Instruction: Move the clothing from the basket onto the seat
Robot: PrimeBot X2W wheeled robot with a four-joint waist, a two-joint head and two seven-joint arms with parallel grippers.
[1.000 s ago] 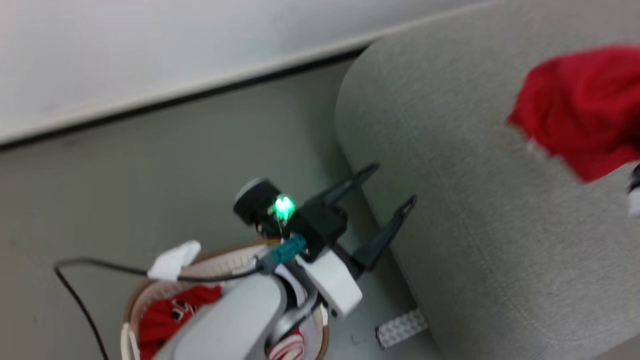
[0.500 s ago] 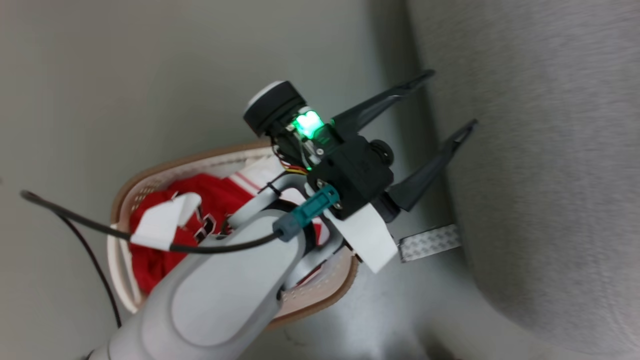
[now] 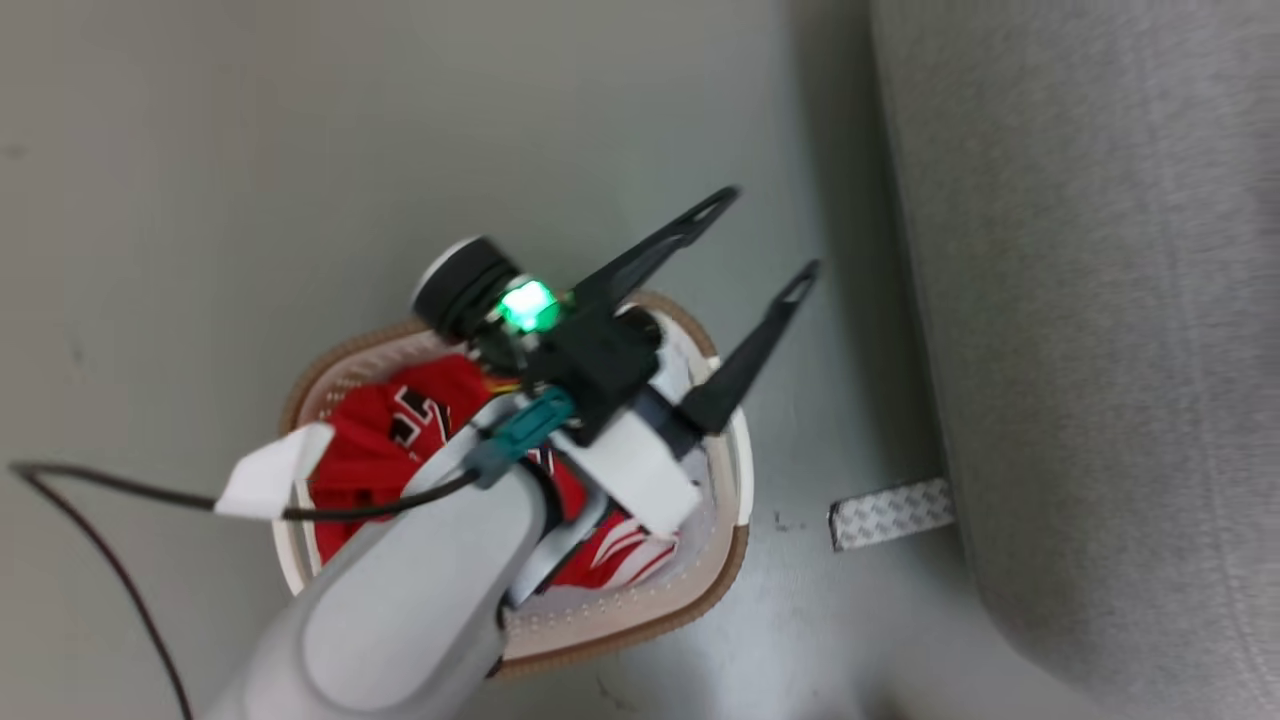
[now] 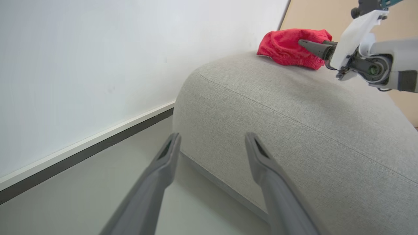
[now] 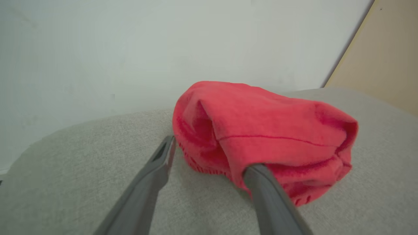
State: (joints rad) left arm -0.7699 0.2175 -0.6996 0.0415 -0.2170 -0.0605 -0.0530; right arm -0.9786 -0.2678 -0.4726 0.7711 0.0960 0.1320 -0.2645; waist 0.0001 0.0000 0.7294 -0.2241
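Observation:
The basket [image 3: 720,575] stands on the floor with red clothing [image 3: 370,450] bearing a black-and-white emblem inside. My left gripper [image 3: 765,232] hovers open and empty above the basket's far rim, fingers aimed at the grey seat [image 3: 1100,300]. In the left wrist view this gripper [image 4: 212,137] faces the seat's side [image 4: 294,114]. On top lies a bunched red garment [image 4: 287,47], with one of the right gripper's fingers [image 4: 313,47] against it. In the right wrist view the right gripper [image 5: 211,155] is open, one fingertip touching the garment [image 5: 261,130], which rests on the seat [image 5: 81,163].
A silver tread-pattern strip [image 3: 890,510] lies on the floor between basket and seat. A black cable [image 3: 100,480] with a white tag [image 3: 265,480] trails off the left arm. A white wall with a dark baseboard [image 4: 81,150] runs behind the seat.
The head camera has swung down and left, so the basket now sits under the left arm and the garment on the seat has left that view. The left gripper stays open.

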